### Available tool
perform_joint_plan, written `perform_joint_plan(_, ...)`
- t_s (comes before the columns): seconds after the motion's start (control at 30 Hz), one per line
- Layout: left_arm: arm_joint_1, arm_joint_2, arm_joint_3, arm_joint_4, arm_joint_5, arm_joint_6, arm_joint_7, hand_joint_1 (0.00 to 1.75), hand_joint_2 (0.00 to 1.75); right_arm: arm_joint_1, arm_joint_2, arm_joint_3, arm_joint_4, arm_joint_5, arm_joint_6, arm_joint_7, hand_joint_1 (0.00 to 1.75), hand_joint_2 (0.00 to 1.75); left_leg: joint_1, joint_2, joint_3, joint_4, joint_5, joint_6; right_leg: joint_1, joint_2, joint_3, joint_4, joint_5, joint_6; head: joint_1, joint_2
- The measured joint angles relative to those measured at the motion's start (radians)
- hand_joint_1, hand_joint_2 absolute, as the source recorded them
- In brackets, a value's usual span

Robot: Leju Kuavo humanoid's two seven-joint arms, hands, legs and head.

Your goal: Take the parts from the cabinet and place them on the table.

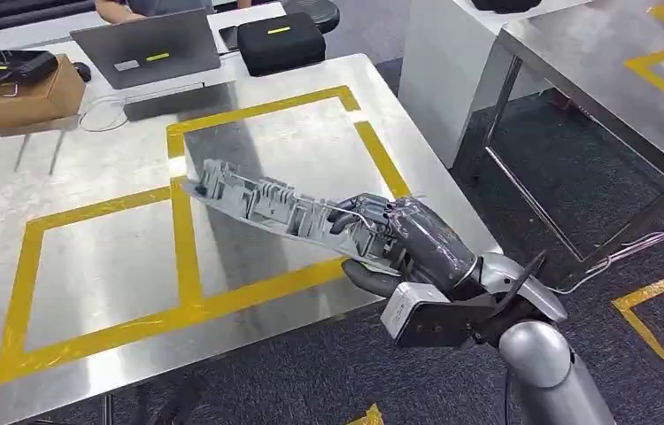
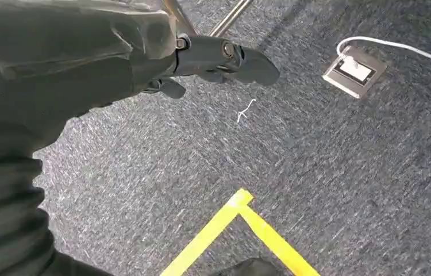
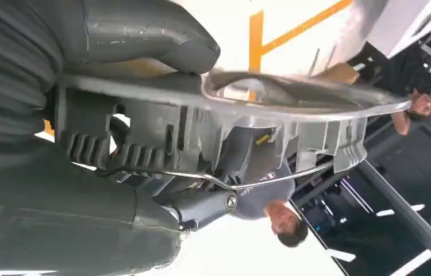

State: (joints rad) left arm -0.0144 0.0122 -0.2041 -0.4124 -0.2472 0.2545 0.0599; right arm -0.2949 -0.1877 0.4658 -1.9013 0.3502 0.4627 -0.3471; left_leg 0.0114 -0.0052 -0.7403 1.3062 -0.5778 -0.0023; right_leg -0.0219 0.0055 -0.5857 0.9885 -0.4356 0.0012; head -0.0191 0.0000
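Right hand [image 1: 399, 243] around grey part [image 1: 266, 205], above table [image 1: 116, 266].

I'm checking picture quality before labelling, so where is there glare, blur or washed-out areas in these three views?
Head view: the steel table shows soft glare, the grey part in the right hand stays sharp. Right wrist view: the table behind the part is blown out white, the background soft. Left wrist view: evenly lit carpet, the left hand slightly blurred.
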Motion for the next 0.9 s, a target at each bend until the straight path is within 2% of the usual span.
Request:
perform_joint_plan(0.03, 0.0, -0.002, 0.0, 0.0, 0.0, 0.0, 0.0, 0.0, 1.75, 0.0, -0.001, 0.003, 0.004, 0.0, 0.0, 0.0, 1.75, 1.75, 0.001, 0.0, -0.015, 0.016, 0.011, 0.0, 0.001, 0.0, 0.001, 0.0, -0.001, -0.001, 0.0, 0.0)
perform_joint_plan(0.07, 0.0, -0.002, 0.0, 0.0, 0.0, 0.0, 0.0, 0.0, 1.75, 0.0, -0.002, 0.004, 0.007, 0.0, 0.0, 0.0, 1.75, 1.75, 0.001, 0.001, -0.003, -0.02, 0.043, 0.001, 0.001, 0.001, 0.003, 0.0, -0.002, -0.002, 0.0, 0.0)
perform_joint_plan(0.1, 0.0, -0.002, 0.001, 0.0, 0.0, 0.0, 0.0, 0.0, 1.75, -0.001, -0.002, 0.004, 0.007, 0.0, 0.0, 0.0, 1.75, 1.75, 0.001, 0.001, 0.03, -0.093, 0.088, 0.005, 0.002, 0.001, 0.007, 0.0, -0.004, -0.003, 0.0, 0.0)
perform_joint_plan(0.13, 0.0, -0.002, 0.001, 0.0, 0.0, 0.0, 0.0, 0.0, 1.75, -0.003, -0.002, 0.004, 0.007, 0.002, 0.0, 0.0, 1.75, 1.75, 0.001, 0.001, 0.077, -0.192, 0.14, 0.012, 0.002, 0.002, 0.013, 0.0, -0.007, -0.002, 0.0, 0.0)
perform_joint_plan(0.17, 0.0, -0.001, 0.002, 0.0, -0.001, 0.0, 0.0, 0.0, 1.75, -0.005, -0.002, 0.004, 0.007, 0.005, -0.001, 0.001, 1.75, 1.75, -0.001, 0.001, 0.118, -0.28, 0.176, 0.021, 0.002, 0.003, 0.015, -0.001, -0.008, -0.002, 0.0, 0.0)
perform_joint_plan(0.2, -0.001, 0.0, 0.002, 0.0, -0.001, 0.0, 0.0, 0.0, 1.75, -0.01, -0.003, 0.004, 0.009, 0.013, -0.004, 0.006, 1.75, 1.75, -0.008, 0.001, 0.13, -0.296, 0.161, 0.028, 0.011, 0.004, 0.012, 0.0, -0.01, 0.003, 0.002, 0.0)
perform_joint_plan(0.27, -0.002, 0.0, 0.003, 0.0, -0.002, 0.0, 0.0, 0.0, 1.75, -0.016, -0.004, 0.007, 0.016, 0.035, -0.014, 0.026, 1.75, 1.75, -0.012, 0.002, 0.129, -0.307, 0.154, 0.036, 0.008, 0.005, 0.005, 0.0, -0.008, 0.011, -0.001, 0.0)
perform_joint_plan(0.3, -0.003, 0.0, 0.004, 0.0, -0.003, 0.0, 0.0, 0.0, 1.75, -0.02, -0.007, 0.008, 0.024, 0.045, -0.015, 0.039, 1.75, 1.75, -0.013, 0.001, 0.128, -0.307, 0.154, 0.039, 0.007, 0.004, 0.006, -0.004, -0.008, 0.015, 0.0, 0.0)
perform_joint_plan(0.33, -0.004, 0.0, 0.004, 0.0, -0.004, -0.002, -0.001, 0.0, 1.75, -0.029, -0.009, 0.01, 0.036, 0.053, -0.016, 0.053, 1.75, 1.75, -0.013, 0.0, 0.141, -0.319, 0.158, 0.044, 0.01, 0.004, 0.01, -0.007, -0.008, 0.024, -0.001, 0.0)
perform_joint_plan(0.37, -0.005, -0.001, 0.004, 0.0, -0.005, -0.005, -0.001, 0.0, 1.75, -0.038, -0.013, 0.01, 0.055, 0.061, -0.018, 0.072, 1.75, 1.75, -0.004, 0.002, 0.155, -0.336, 0.167, 0.049, 0.008, 0.001, 0.003, 0.008, -0.017, 0.025, 0.0, 0.0)
perform_joint_plan(0.4, -0.01, -0.003, 0.004, 0.0, -0.01, -0.012, -0.002, 0.0, 1.75, -0.057, -0.021, 0.011, 0.086, 0.066, -0.022, 0.086, 1.75, 1.75, -0.004, 0.002, 0.159, -0.342, 0.17, 0.055, 0.01, 0.001, -0.019, 0.055, -0.039, 0.02, 0.003, 0.0)
perform_joint_plan(0.47, -0.023, -0.003, 0.004, 0.0, -0.014, -0.029, 0.004, 0.0, 1.75, -0.097, -0.032, 0.015, 0.172, 0.08, -0.03, 0.125, 1.75, 1.75, -0.006, 0.002, 0.159, -0.342, 0.171, 0.057, 0.007, 0.001, -0.105, 0.219, -0.097, 0.014, 0.003, 0.0)
perform_joint_plan(0.5, -0.03, -0.003, 0.003, 0.0, -0.015, -0.036, 0.01, 0.0, 1.75, -0.118, -0.037, 0.017, 0.237, 0.09, -0.037, 0.149, 1.75, 1.75, -0.008, 0.002, 0.158, -0.341, 0.17, 0.058, 0.006, 0.001, -0.145, 0.291, -0.116, 0.016, 0.003, 0.0)
perform_joint_plan(0.53, -0.035, -0.003, 0.002, 0.001, -0.015, -0.044, 0.015, 0.0, 1.75, -0.147, -0.041, 0.022, 0.294, 0.103, -0.045, 0.156, 1.75, 1.75, -0.008, 0.001, 0.158, -0.34, 0.17, 0.058, 0.005, 0.001, -0.167, 0.325, -0.116, 0.022, 0.005, 0.0)
perform_joint_plan(0.57, -0.041, -0.004, 0.0, 0.003, -0.015, -0.052, 0.021, 0.0, 1.75, -0.176, -0.042, 0.027, 0.367, 0.115, -0.053, 0.163, 1.75, 1.75, -0.008, 0.0, 0.158, -0.339, 0.17, 0.058, 0.004, 0.001, -0.158, 0.3, -0.099, 0.032, 0.004, 0.0)
perform_joint_plan(0.6, -0.047, -0.005, 0.0, 0.004, -0.014, -0.056, 0.024, 0.0, 1.75, -0.206, -0.042, 0.032, 0.426, 0.125, -0.059, 0.165, 1.75, 1.75, -0.008, -0.002, 0.158, -0.336, 0.17, 0.057, 0.003, 0.0, -0.126, 0.229, -0.066, 0.044, 0.005, 0.0)
perform_joint_plan(0.63, -0.053, -0.006, -0.001, 0.005, -0.014, -0.06, 0.026, 0.0, 1.75, -0.233, -0.041, 0.037, 0.484, 0.131, -0.066, 0.166, 1.75, 1.75, -0.008, -0.004, 0.157, -0.331, 0.168, 0.055, 0.002, -0.001, -0.077, 0.13, -0.029, 0.053, 0.005, 0.0)
perform_joint_plan(0.67, -0.057, -0.006, -0.001, 0.006, -0.014, -0.061, 0.027, 0.0, 1.75, -0.255, -0.042, 0.041, 0.523, 0.137, -0.069, 0.167, 1.75, 1.75, -0.008, -0.007, 0.155, -0.325, 0.166, 0.051, 0.001, -0.002, -0.03, 0.041, -0.001, 0.056, 0.006, 0.0)
perform_joint_plan(0.7, -0.059, -0.006, -0.001, 0.007, -0.014, -0.063, 0.027, 0.0, 1.75, -0.275, -0.042, 0.046, 0.557, 0.138, -0.072, 0.167, 1.75, 1.75, -0.016, -0.009, 0.149, -0.316, 0.161, 0.044, 0.006, -0.003, -0.015, 0.005, 0.004, 0.044, 0.006, 0.0)
perform_joint_plan(0.73, -0.06, -0.006, -0.001, 0.009, -0.013, -0.064, 0.028, 0.0, 1.75, -0.29, -0.04, 0.054, 0.588, 0.144, -0.073, 0.168, 1.75, 1.75, -0.018, -0.01, 0.147, -0.314, 0.159, 0.041, 0.005, -0.002, -0.011, 0.003, 0.011, 0.032, 0.004, 0.0)
perform_joint_plan(0.8, -0.06, -0.006, -0.002, 0.012, -0.011, -0.066, 0.029, 0.0, 1.75, -0.323, -0.037, 0.077, 0.654, 0.158, -0.074, 0.181, 1.75, 1.75, -0.014, -0.009, 0.146, -0.316, 0.162, 0.033, 0.011, -0.002, -0.014, 0.005, 0.012, 0.022, 0.005, 0.0)
perform_joint_plan(0.83, -0.062, -0.005, -0.002, 0.013, -0.011, -0.068, 0.03, 0.0, 1.75, -0.342, -0.032, 0.092, 0.691, 0.168, -0.076, 0.187, 1.75, 1.75, -0.013, -0.009, 0.146, -0.315, 0.159, 0.028, 0.005, -0.001, -0.012, 0.0, 0.016, 0.014, 0.005, 0.0)
perform_joint_plan(0.87, -0.064, -0.003, -0.003, 0.015, -0.011, -0.069, 0.031, 0.0, 1.75, -0.358, -0.026, 0.109, 0.724, 0.177, -0.078, 0.19, 1.75, 1.75, -0.009, -0.008, 0.137, -0.303, 0.151, 0.022, -0.003, -0.001, -0.009, -0.002, 0.019, 0.009, 0.005, 0.0)
perform_joint_plan(0.9, -0.068, -0.005, -0.007, 0.016, -0.011, -0.072, 0.031, 0.0, 1.75, -0.371, -0.024, 0.122, 0.752, 0.186, -0.083, 0.194, 1.75, 1.75, -0.009, -0.006, 0.123, -0.271, 0.126, 0.015, -0.003, -0.001, -0.008, -0.002, 0.017, 0.005, 0.002, 0.0)
